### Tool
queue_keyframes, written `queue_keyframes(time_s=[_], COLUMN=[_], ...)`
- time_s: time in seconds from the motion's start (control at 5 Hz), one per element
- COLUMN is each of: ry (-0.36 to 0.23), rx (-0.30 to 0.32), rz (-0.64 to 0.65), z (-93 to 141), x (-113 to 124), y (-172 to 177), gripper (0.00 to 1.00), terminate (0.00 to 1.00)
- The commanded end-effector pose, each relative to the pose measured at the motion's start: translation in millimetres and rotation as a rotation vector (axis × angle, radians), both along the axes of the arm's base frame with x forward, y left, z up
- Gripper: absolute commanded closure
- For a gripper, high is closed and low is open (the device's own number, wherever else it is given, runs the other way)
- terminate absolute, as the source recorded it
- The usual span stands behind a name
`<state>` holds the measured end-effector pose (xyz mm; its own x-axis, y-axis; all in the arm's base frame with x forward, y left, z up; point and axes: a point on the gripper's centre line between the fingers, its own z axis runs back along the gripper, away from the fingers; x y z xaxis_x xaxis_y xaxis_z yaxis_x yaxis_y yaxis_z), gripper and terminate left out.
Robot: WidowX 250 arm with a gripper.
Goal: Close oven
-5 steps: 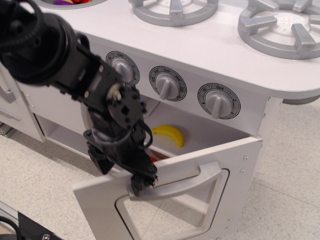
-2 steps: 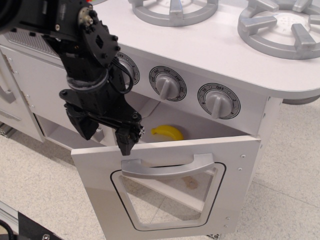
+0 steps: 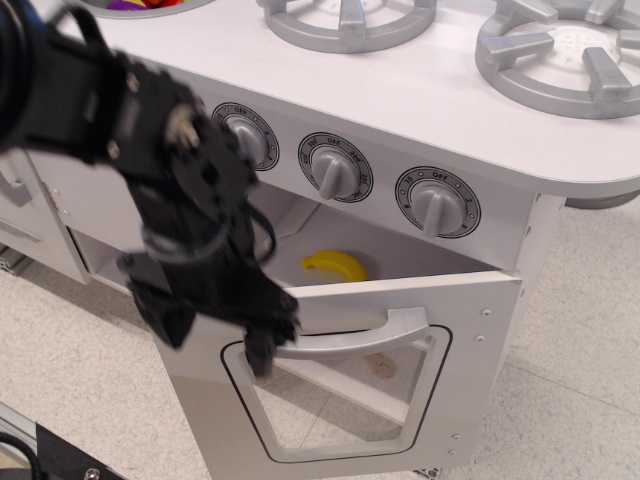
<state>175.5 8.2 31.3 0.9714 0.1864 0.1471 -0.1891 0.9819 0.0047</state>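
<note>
The white oven door [image 3: 475, 350] with its rounded clear window [image 3: 340, 400] and wide grey bar handle [image 3: 375, 335] stands upright. It is still ajar, with a gap at the left. A yellow banana [image 3: 337, 265] lies on a shelf inside the oven. My black gripper [image 3: 260, 352] is motion-blurred. It is in front of the door's left side, at the left end of the handle. Its fingers look wide open with nothing held. The arm hides the top of the door's left edge.
Three grey knobs [image 3: 335, 167] sit on the panel above the oven. Grey burners [image 3: 560, 55] are on the white stovetop. Another white cabinet front [image 3: 20, 200] is at the far left. A speckled floor [image 3: 580, 380] lies below.
The oven door has swung sideways on its right-hand hinge, partly toward closed. My gripper lifted off the handle above the door's top edge, then dropped back in front of the door's left side.
</note>
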Motion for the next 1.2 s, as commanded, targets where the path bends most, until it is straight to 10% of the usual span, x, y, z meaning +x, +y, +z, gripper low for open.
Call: queue_keyframes(time_s=[0.0, 1.0], ry=[-0.061, -0.168], rx=[-0.047, -0.040], rz=[0.106, 0.235], z=[-53, -43], x=[1, 72], y=[-2, 32], gripper=[0.00, 0.00], terminate=[0.00, 0.00])
